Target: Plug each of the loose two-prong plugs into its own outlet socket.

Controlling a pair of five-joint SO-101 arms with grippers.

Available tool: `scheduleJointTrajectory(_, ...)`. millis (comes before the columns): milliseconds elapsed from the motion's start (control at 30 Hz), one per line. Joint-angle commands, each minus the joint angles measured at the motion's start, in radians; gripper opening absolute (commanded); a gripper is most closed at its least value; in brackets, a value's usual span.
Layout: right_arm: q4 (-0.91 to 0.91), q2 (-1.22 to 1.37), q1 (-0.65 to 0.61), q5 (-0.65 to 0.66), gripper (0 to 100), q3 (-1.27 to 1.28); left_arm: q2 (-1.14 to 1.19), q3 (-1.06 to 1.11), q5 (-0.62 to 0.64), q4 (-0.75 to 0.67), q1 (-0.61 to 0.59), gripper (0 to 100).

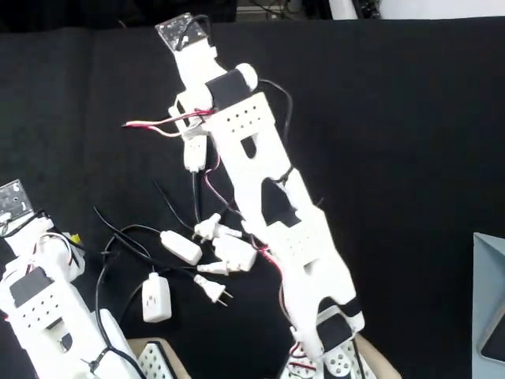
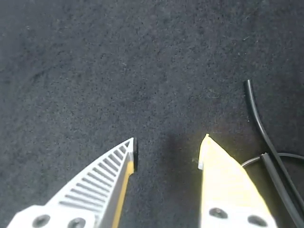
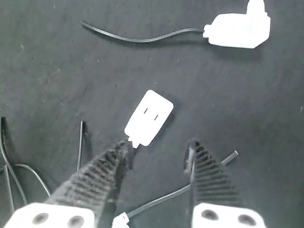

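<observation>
On the black cloth lie three white outlet sockets (image 1: 180, 246) (image 1: 156, 298) on black cords. Beside them are two white two-prong plugs (image 1: 213, 290) (image 1: 209, 229) and another white piece (image 1: 235, 253). My right gripper (image 3: 158, 144) is open and hangs above a socket (image 3: 147, 118) whose two slots face up, just beyond its fingertips. A second white body (image 3: 237, 31) with a cord lies farther off. In the high view the right gripper (image 1: 193, 162) points down, behind the cluster. My left gripper (image 2: 168, 140) is open over bare cloth at the left edge (image 1: 72, 241), holding nothing.
Black cords (image 2: 266, 142) run beside the left gripper and loop around the sockets (image 1: 118, 233). Red and white wires (image 1: 158, 122) trail off the right arm. A grey box (image 1: 491, 300) stands at the right edge. The cloth at the back and right is open.
</observation>
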Motion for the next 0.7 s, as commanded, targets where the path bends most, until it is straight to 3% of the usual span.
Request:
scheduleJointTrajectory(0,0.040,-0.073,0.012,-0.009,17.3,-0.039,-0.012,0.004,0.008,-0.018,-0.001,23)
scheduleJointTrajectory(233,0.041,-0.208,0.029,-0.063,17.3,0.185,-0.012,0.008,0.006,-0.018,-0.001,23)
scheduleJointTrajectory(467,0.038,-0.487,0.034,-0.120,17.3,0.667,-0.012,0.010,0.005,-0.018,-0.001,23)
scheduleJointTrajectory(667,-0.018,-0.576,0.029,-0.184,17.3,1.050,-0.012,0.010,0.003,-0.018,-0.001,23)
